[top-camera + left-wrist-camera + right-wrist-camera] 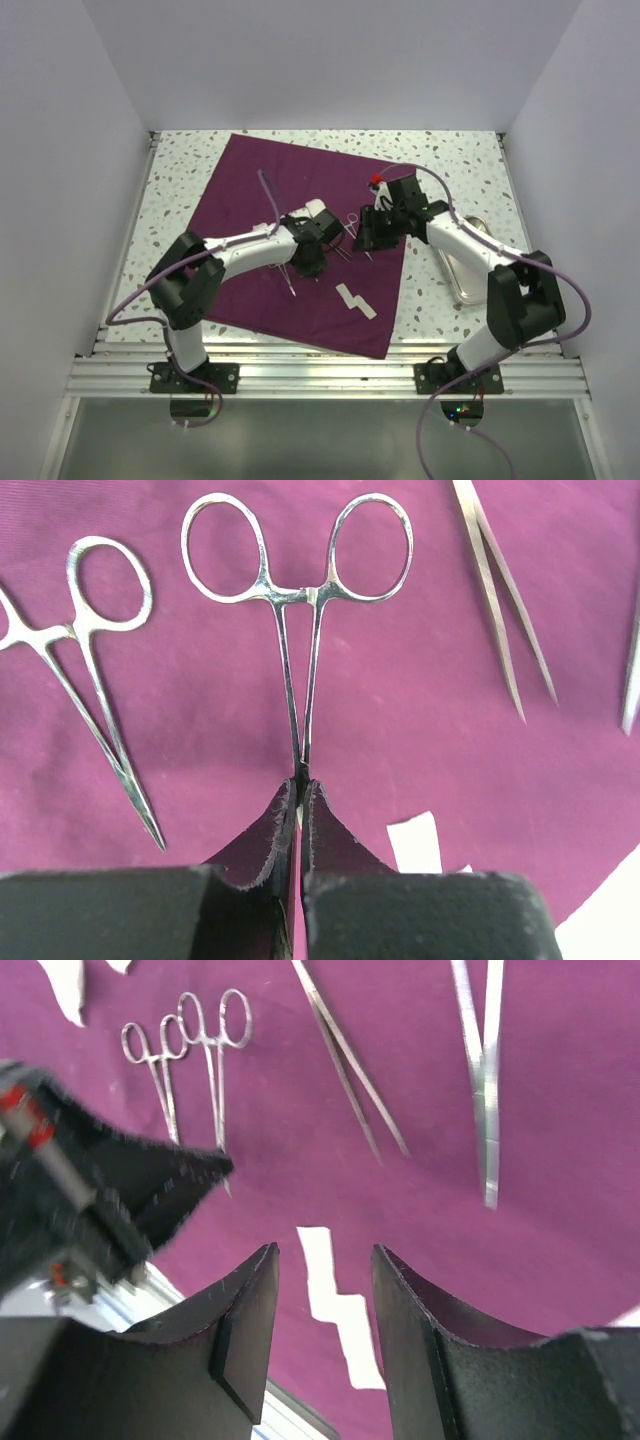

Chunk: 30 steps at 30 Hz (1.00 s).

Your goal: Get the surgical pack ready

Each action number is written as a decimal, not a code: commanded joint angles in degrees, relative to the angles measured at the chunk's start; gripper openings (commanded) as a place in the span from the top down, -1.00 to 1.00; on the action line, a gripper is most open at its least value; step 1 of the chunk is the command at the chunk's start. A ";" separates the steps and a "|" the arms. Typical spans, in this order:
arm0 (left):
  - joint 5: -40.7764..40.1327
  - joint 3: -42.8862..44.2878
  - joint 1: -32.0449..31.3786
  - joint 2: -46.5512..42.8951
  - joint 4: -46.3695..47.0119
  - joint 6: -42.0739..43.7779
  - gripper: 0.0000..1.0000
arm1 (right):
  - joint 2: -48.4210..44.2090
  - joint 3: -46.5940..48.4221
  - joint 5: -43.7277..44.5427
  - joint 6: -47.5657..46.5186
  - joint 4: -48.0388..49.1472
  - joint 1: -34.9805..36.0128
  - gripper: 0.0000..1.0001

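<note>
The surgical pack's purple cloth lies spread flat on the table. On it are two ring-handled metal clamps, tweezers and a strip of white gauze. My left gripper is shut on the tip of the middle clamp, whose rings point away from it. The other clamp lies to its left. In the top view the left gripper sits at the cloth's middle. My right gripper hovers open above the cloth, with the gauze showing between its fingers. Both clamps appear in its view.
A silver metal tray lies on the speckled table right of the cloth, partly under the right arm. The two grippers are close together. White walls enclose the table on three sides, and an aluminium rail runs along the near edge.
</note>
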 commanded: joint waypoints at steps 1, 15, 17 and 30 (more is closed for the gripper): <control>-2.90 -0.60 -1.75 -3.93 2.40 2.44 1.00 | 2.30 -0.76 -7.09 4.28 6.74 1.32 0.08; -3.52 -2.18 -3.34 -7.28 2.48 3.50 1.00 | 12.06 -0.67 -14.38 15.19 20.81 6.07 -0.08; -3.43 -2.36 -3.60 -7.28 2.84 3.41 1.00 | 12.76 -0.23 -14.47 15.19 21.07 6.42 -0.08; -3.25 -2.27 -4.57 -7.98 3.10 3.15 1.00 | 16.81 0.65 -14.04 15.45 23.09 7.74 -0.03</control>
